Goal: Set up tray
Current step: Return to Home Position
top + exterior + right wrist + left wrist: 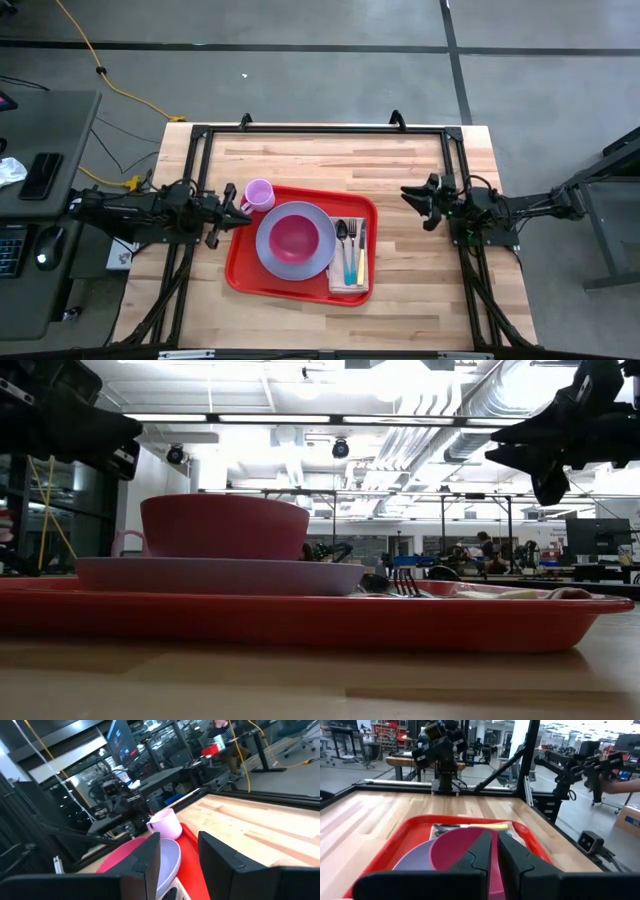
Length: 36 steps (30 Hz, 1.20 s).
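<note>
Red plastic, the tray (243,276) lies flat near the middle of the wooden table (420,290), its long sides parallel to the table's front edge, between the two arms. On its left half sits a round lavender plate (270,256) with a pink bowl (293,236) standing upright in the middle of it. A lavender mug (258,195) stands in the tray's back left corner, just beside the plate. Along the tray's right edge lies a white napkin (337,282) carrying three utensils side by side: a spoon (341,238) nearest the plate, a blue fork (350,255) in the middle and a yellow knife (361,255) toward the rim. The left gripper (495,845) hangs in the air at the tray's left edge, close to the mug and pointing across the tray, with its jaws slightly open on nothing. The right gripper (179,847) hangs over bare wood, apart from the tray's right edge and facing it, with its jaws released and nothing between them.
</note>
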Each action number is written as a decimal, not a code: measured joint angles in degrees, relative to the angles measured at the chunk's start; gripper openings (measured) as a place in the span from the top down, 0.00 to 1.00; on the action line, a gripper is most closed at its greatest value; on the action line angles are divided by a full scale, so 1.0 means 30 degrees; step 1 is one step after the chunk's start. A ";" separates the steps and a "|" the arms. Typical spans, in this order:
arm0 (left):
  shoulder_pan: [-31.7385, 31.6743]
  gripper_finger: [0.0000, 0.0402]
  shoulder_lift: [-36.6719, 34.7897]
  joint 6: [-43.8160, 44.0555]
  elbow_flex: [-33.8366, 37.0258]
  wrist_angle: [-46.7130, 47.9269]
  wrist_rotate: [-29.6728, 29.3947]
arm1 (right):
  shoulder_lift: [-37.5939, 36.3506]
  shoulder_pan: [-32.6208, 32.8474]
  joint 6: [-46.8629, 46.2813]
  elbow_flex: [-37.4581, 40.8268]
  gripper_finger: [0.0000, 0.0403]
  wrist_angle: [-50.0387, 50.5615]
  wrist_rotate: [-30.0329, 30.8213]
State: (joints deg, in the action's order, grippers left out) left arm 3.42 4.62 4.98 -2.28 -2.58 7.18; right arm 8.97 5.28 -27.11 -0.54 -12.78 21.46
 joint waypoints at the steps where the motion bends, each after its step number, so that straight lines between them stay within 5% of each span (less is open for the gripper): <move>1: 0.0000 0.84 0.0000 0.0001 0.0000 0.0070 -0.0007 | 0.0000 0.0000 0.0056 0.0000 0.73 0.0020 -0.0126; 36: 0.0000 0.84 0.0007 -0.0001 -0.0015 0.0507 -0.0058 | 0.0000 0.0000 0.0049 0.0015 0.73 0.0011 -0.0149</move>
State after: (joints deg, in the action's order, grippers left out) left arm 3.42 4.64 4.97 -2.33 -1.06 7.01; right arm 8.97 5.28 -26.96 -0.49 -12.75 21.02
